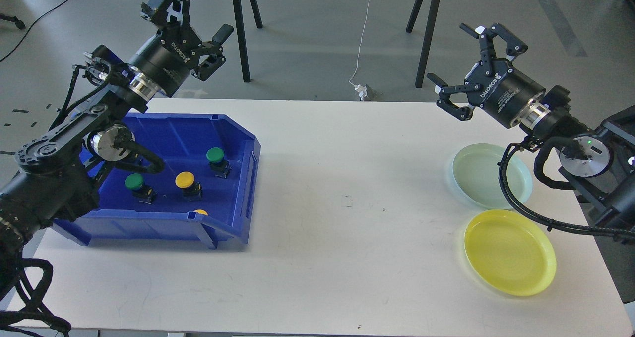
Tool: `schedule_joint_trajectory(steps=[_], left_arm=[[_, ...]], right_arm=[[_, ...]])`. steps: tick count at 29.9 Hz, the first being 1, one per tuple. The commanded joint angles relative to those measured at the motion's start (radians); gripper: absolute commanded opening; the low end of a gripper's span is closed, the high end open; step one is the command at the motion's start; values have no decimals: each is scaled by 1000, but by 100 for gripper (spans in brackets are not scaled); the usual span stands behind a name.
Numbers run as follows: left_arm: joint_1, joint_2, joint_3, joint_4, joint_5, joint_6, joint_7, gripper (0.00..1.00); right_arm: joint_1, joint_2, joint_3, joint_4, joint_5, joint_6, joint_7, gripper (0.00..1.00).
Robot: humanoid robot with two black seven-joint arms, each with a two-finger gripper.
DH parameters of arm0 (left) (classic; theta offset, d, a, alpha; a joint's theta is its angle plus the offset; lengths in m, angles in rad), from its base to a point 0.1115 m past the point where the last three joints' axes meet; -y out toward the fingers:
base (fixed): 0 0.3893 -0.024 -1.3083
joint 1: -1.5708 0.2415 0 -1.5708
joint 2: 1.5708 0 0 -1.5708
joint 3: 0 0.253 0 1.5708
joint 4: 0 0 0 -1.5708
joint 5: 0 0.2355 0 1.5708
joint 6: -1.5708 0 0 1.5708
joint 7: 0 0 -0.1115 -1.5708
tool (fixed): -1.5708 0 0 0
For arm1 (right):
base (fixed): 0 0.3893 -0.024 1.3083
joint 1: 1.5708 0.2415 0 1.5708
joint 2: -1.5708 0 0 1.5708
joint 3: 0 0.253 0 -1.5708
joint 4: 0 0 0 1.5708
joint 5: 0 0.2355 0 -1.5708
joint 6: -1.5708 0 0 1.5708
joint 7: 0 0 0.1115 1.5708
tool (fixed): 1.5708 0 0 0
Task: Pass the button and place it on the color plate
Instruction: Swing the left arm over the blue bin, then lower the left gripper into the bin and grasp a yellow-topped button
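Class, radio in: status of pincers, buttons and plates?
Both pincers, left and right, open, empty. Buttons in blue bin. Plates bare. Path clear.

A white table [347, 218] stands on a grey floor [317, 39]. Behind it rise black stand legs [241, 29], and a thin white cable [364, 34] runs down to a plug [363, 92].

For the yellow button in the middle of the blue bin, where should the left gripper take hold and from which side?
Grip the yellow button by its round cap, coming straight down from above. It stands upright with the cap on top, clear of the green button beside it, and the blue bin walls block a side approach. The left gripper is open.
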Motion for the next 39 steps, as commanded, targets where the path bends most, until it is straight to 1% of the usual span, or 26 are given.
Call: schedule_joint_trajectory(steps=[1,5,7,9,13,16,19,21,22,24,26,29,31,32,33,36,39], left_arm=[[-1,12,-18,-1,-2,0,0,100],[-45,9,-33,3,-12,0,0,100],[-65,14,-77,26,-70,0,0,100],[-61,1,-131,52,-147,0,0,100],[-47,-49,-179,54,-219,0,0,100],[-47,-65,-173,42,-213,0,0,100],[-53,-34,-159,-15,-157,0,0,99],[-56,48,-147,-72,-82,0,0,98],[-62,93,-125,-111,-37,0,0,97],[-122,176,-20,-196,88,0,0,97],[-229,225,141,-253,226,0,0,97],[-398,265,451,-305,429,0,0,96],[-476,314,616,-359,530,0,0,96],[-504,345,672,-397,578,0,0,96],[-528,380,717,-440,639,0,0,96],[-549,458,755,-547,890,0,0,96],[-513,492,786,-563,1183,0,0,96]], right_arm=[[9,1,4,-17,-17,0,-2,99],[-2,1,13,-19,-15,0,0,99],[-2,1,14,-19,-15,0,0,99],[-1,10,16,-19,-17,0,0,99],[3,24,25,-28,-17,0,1,99],[7,46,25,-54,-17,0,6,99],[1,33,25,-77,-17,0,9,99],[-4,18,31,-86,-15,0,10,99],[-7,7,34,-86,-15,0,9,99],[-26,3,31,-85,-15,0,9,99],[-45,0,28,-83,-17,0,7,99],[-47,-13,28,-89,-20,0,3,99],[-45,-23,30,-89,-20,0,3,99],[-45,-23,30,-91,-20,0,3,99],[-45,-22,30,-89,-20,0,3,99],[-45,-17,30,-89,-20,0,4,99],[-45,-11,28,-89,-20,0,4,99]])
